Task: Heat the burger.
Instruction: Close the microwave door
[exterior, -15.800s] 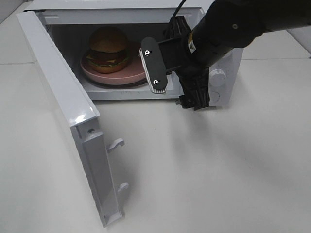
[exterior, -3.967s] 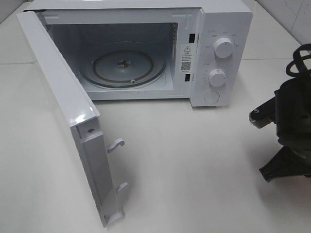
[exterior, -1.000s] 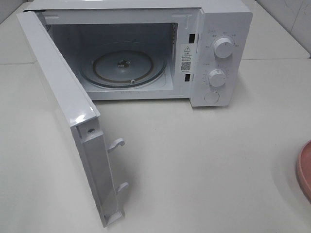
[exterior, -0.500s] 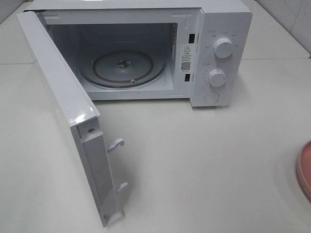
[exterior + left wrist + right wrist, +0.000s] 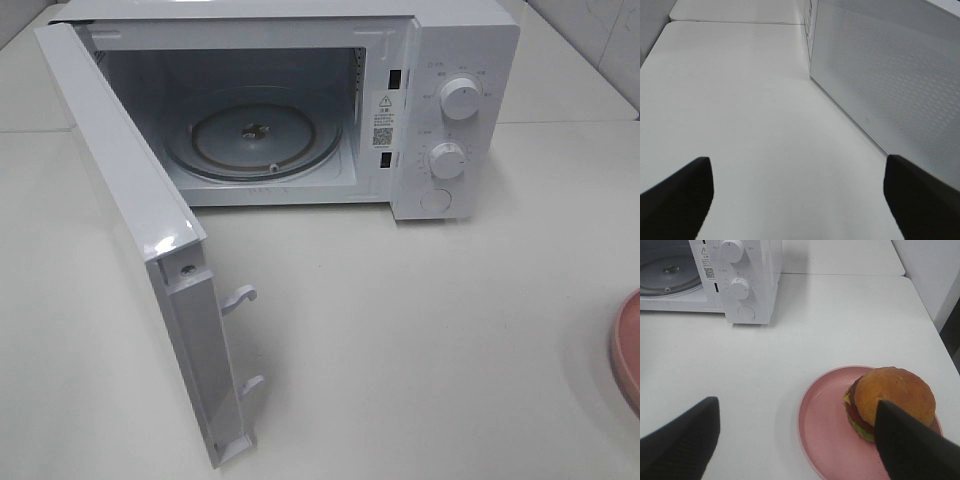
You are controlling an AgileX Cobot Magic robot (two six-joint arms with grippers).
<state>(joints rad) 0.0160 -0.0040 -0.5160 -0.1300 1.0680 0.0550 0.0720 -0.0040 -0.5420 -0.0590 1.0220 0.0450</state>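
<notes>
The burger (image 5: 888, 402) sits on the pink plate (image 5: 825, 435) on the white table (image 5: 420, 330), well apart from the microwave (image 5: 455, 60) (door (image 5: 130, 220) wide open). Both grippers, left (image 5: 797, 200) and right (image 5: 797, 442), have their 2 fingers spread wide, gripping nothing

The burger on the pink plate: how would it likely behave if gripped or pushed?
The burger is stacked in layers, so squeezing probably shifts or splays them. Its rounded glossy bun may slip. Pushed, it likely slides across the smooth plate, since it sits off-centre near the rim.
</notes>
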